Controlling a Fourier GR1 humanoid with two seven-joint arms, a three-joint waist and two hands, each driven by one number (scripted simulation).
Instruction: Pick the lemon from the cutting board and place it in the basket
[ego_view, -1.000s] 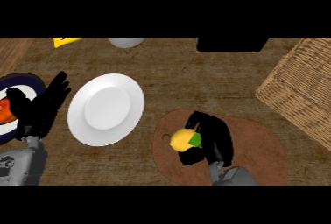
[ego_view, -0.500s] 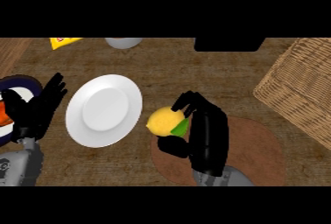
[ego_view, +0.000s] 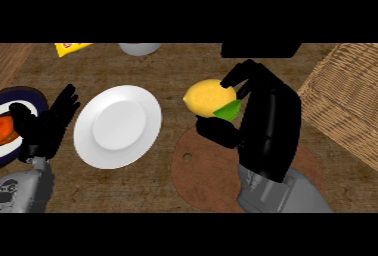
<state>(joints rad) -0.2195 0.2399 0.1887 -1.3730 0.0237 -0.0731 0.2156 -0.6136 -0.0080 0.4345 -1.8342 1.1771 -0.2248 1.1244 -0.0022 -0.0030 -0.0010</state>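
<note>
A yellow lemon (ego_view: 208, 97) with a green patch is held in my right hand (ego_view: 264, 120), whose fingers and thumb curl round it. The lemon hangs above the counter, just past the far edge of the round brown cutting board (ego_view: 203, 172). The woven wicker basket (ego_view: 347, 100) stands at the right edge, to the right of the hand. My left hand (ego_view: 48, 125) rests open at the left, fingers up, beside the white plate (ego_view: 118, 126).
A dark-rimmed plate with something orange (ego_view: 9, 127) lies at the far left, partly behind the left hand. A yellow item (ego_view: 70, 48), a grey cup (ego_view: 139, 48) and a black object (ego_view: 260, 49) sit along the far edge.
My right hand has lifted the lemon off the cutting board and carried it up and away from me. The left hand has stayed put.
</note>
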